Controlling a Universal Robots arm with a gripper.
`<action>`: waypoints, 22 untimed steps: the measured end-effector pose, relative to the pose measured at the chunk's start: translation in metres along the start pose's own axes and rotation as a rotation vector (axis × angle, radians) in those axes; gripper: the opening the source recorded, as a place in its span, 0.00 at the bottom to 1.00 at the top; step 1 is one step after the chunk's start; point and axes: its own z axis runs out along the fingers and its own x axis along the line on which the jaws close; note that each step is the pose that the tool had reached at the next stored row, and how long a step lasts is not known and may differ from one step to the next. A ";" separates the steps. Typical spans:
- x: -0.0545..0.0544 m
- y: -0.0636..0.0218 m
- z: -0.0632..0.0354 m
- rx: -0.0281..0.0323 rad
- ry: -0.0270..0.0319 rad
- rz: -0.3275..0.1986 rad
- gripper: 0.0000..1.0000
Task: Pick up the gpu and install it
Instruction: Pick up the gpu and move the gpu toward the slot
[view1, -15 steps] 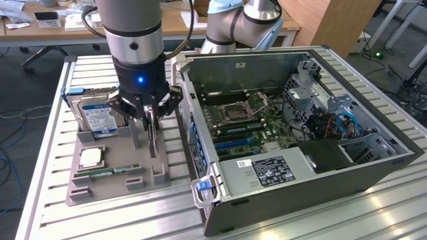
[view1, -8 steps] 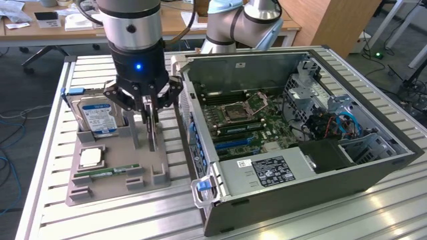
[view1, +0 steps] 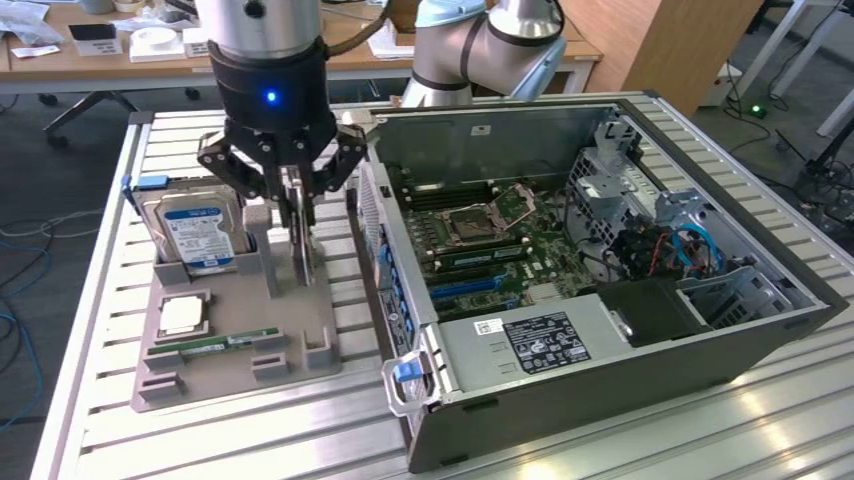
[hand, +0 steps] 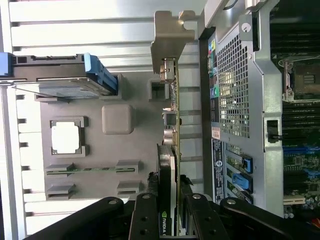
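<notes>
The gpu (view1: 306, 256) hangs on edge above the grey holder tray (view1: 227, 372), on the side nearest the computer case. In the wrist view the gpu (hand: 171, 131) shows edge-on: a green board with a black cooler and its silver bracket at the far end. My gripper (view1: 296, 238) reaches down from above, and its black fingers (hand: 145, 216) press against both faces of the card, so it is shut on the gpu. The card's lower edge looks clear of the holder.
The tray holds a silver hard drive (view1: 198, 232) with a blue-white label, a CPU (view1: 183, 315) and a narrow memory stick (view1: 214, 346). The open computer case (view1: 747, 320) lies at the exterior view's right, its motherboard (view1: 497, 232) and blue slots (view1: 470, 287) exposed. Its rear panel (hand: 232, 100) runs close beside the gpu.
</notes>
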 end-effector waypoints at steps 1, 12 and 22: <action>0.000 0.0002 -0.0037 0.0000 0.0000 0.000 0.27; -0.001 0.0015 -0.0340 -0.0001 0.0000 0.000 0.27; -0.001 0.0027 -0.0616 -0.0001 -0.0001 0.000 0.27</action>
